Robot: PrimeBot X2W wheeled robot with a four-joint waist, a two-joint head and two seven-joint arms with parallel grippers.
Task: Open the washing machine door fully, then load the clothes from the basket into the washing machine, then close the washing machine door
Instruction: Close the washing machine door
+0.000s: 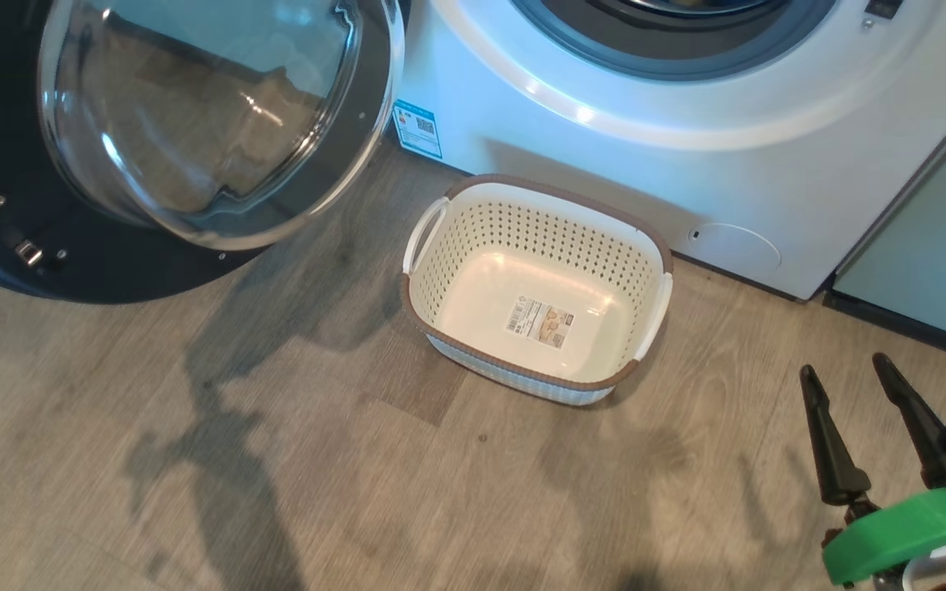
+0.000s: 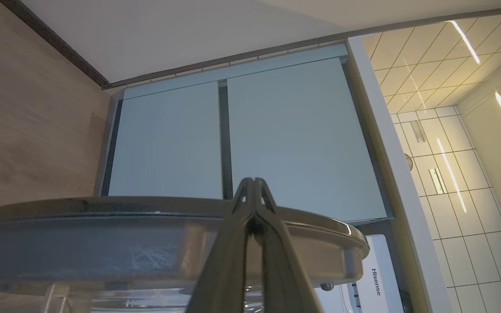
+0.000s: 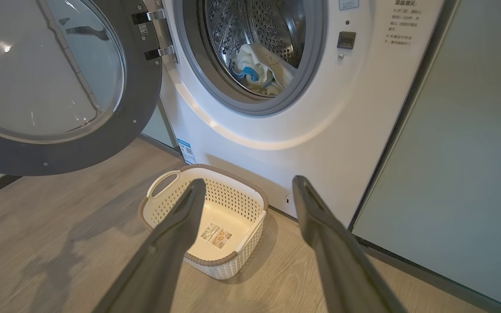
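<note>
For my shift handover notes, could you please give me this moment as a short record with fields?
washing machine door: open wide, to the left of the porthole
clothes: inside the drum of the washing machine
basket: on the floor before the machine, no clothes in it, label sticker on its bottom
left gripper: shut, tips by the door's rim, contact unclear
right gripper: open, holding nothing, right of the basket
step left: close the door

- washing machine door [image 1: 218, 123]: glossy clear glass bowl, smooth dark rim.
- washing machine [image 3: 320, 130]: glossy white shell, with a shiny perforated steel drum [image 3: 233, 26].
- basket [image 1: 539, 238] before the washing machine: smooth cream plastic, paper label [image 1: 540, 322].
- floor [image 1: 276, 460]: matt wood grain.
- clothes [image 3: 259, 69] inside the washing machine: soft cloth.
</note>
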